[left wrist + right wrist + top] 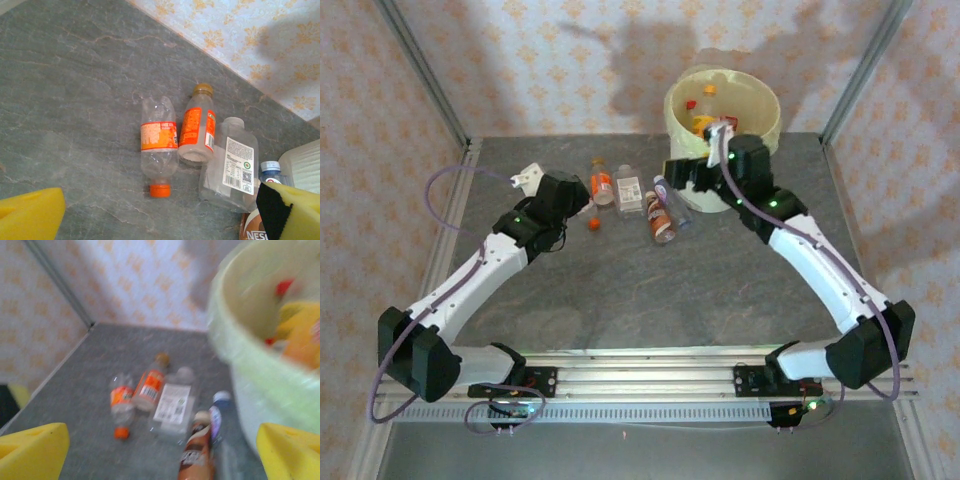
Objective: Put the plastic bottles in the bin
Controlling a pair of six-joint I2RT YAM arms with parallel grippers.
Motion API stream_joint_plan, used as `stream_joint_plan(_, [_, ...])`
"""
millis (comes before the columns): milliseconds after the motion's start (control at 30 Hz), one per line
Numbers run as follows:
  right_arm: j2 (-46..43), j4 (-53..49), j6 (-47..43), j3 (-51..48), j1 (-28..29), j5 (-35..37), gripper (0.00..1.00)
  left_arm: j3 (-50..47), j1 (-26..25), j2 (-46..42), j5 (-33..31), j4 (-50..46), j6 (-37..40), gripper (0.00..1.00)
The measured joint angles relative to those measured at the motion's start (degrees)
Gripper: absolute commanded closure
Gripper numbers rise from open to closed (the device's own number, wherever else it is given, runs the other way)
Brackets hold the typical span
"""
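Note:
Several plastic bottles lie in a cluster on the grey table left of the bin [761, 106]. An orange-capped bottle [159, 144], a brown-capped orange-label bottle [197, 126] and a square clear bottle with a white label [231, 165] lie side by side. Beyond these are a blue-capped bottle [270, 171] and a brown bottle [251, 228]. My left gripper [160, 220] hangs open well above the orange cap [594, 224], holding nothing. My right gripper [162, 455] is open and empty beside the bin's front wall [255, 385], over the brown bottle [196, 450]. More bottles [702, 112] lie inside the bin.
Patterned walls and metal frame posts [420, 70] close in the table at the back and sides. The bin stands at the back right corner. Bare grey tabletop [670, 290] stretches between the bottles and the arm bases.

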Motion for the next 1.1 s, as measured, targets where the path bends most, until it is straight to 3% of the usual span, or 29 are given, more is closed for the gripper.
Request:
stream_joint_plan(133, [3.61, 0.02, 4.22, -3.13, 3.63, 0.57, 0.06, -0.35, 0.00, 0.48, 0.70, 0.02, -1.57, 0.00])
stream_joint_plan(500, [18.97, -2.05, 12.28, -2.89, 9.77, 13.00, 0.16, -0.63, 0.28, 1.05, 5.18, 1.18, -1.77, 0.00])
stream_joint_plan(700, [24.52, -3.67, 13.09, -1.68, 10.47, 18.32, 0.22, -0.63, 0.37, 1.66, 6.73, 1.29, -1.27, 0.00])
stream_joint_plan(1100, [30.91, -4.74, 13.75, 2.78, 10.47, 19.80, 0.24, 0.15, 0.76, 5.97, 8.26, 1.05, -1.49, 0.00])
